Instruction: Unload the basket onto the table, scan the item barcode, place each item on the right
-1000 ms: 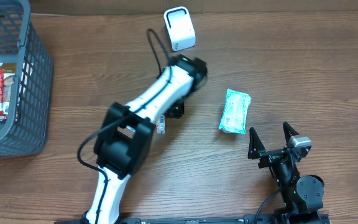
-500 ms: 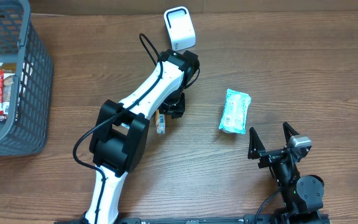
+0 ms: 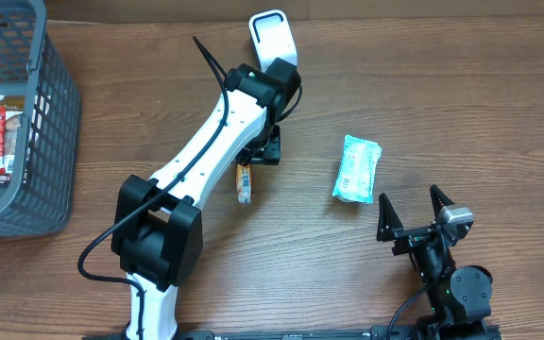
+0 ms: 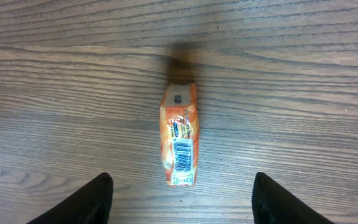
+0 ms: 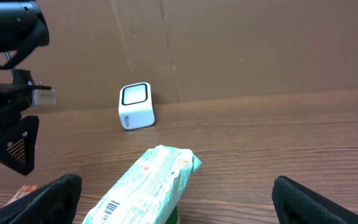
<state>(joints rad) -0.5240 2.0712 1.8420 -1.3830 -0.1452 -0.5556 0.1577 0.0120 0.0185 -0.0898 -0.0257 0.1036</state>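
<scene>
While the left tool (image 4: 182, 191) hangs above with jaws apart, orange packet (image 4: 179, 144) lies ungripped beneath — barcode up

White-shelled left arm (image 3: 208, 149) with black joints (right arm (image 3: 439, 257) almost wholly black)

A mock shop checkout in a test lab is indicated: scanner (image 3: 272, 38), basket (image 3: 55, 109), wooden bench (image 3: 480, 104), cardboard backdrop (image 5: 241, 43).
</scene>
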